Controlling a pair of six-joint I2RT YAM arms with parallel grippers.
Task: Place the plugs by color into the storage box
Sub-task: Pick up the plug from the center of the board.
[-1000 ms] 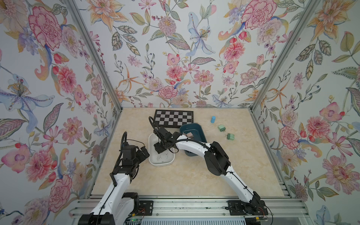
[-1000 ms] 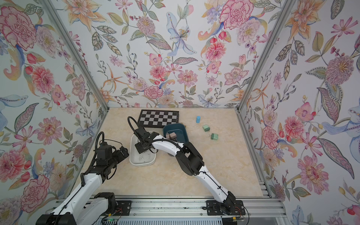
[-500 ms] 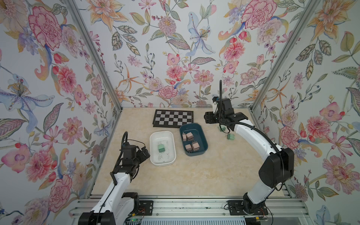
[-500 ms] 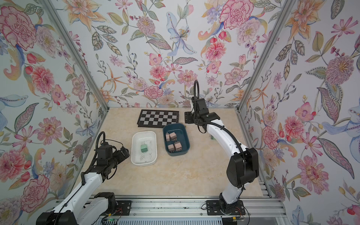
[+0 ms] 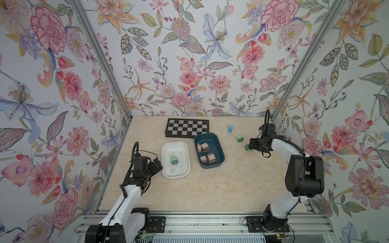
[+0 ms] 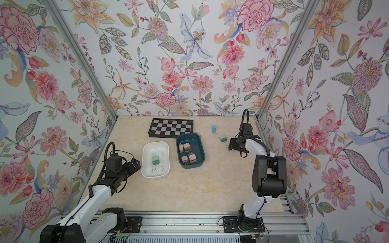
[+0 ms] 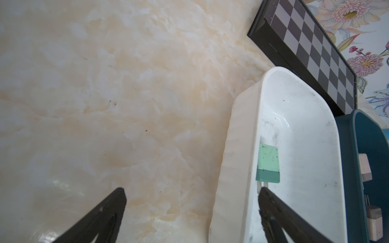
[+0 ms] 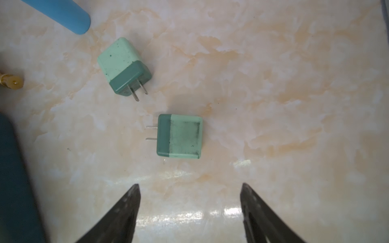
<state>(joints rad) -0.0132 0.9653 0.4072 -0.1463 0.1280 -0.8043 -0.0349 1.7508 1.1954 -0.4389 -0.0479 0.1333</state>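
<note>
Right arm: your right claw (image 8: 190,185) hangs low over the bench (image 5: 210,189) at its far right side. Its jaws are apart and nothing is between them.

Just ahead of its tips lies the first green plug (image 8: 180,136), flat on the bench with its prongs toward the blue tub (image 5: 217,147). The plug's upper face carries dark smudges along two edges. Whether any of them is lettering I cannot tell at this sharpness.

The second green plug (image 8: 123,67) lies near the first but apart from it, on its side, with its dark band and prongs angled toward the first. It sits between the first plug and the blue cylinder (image 5: 230,128). A small brass piece (image 8: 11,81) lies on the bench near the blue tub's wall.

Left arm: your left claw (image 7: 192,189) is held beside the white tub (image 5: 175,143). Its jaws are apart and empty, and one fingertip is over the tub's near rim.

Storage: the third green plug (image 5: 173,160) lies alone in the white tub. Four pink plugs (image 5: 205,146) lie in the blue tub, prongs showing. The two tubs stand side by side, just in front of the chequered board (image 5: 187,128).

Tally: one green plug is binned and two are loose on the bench.
</note>
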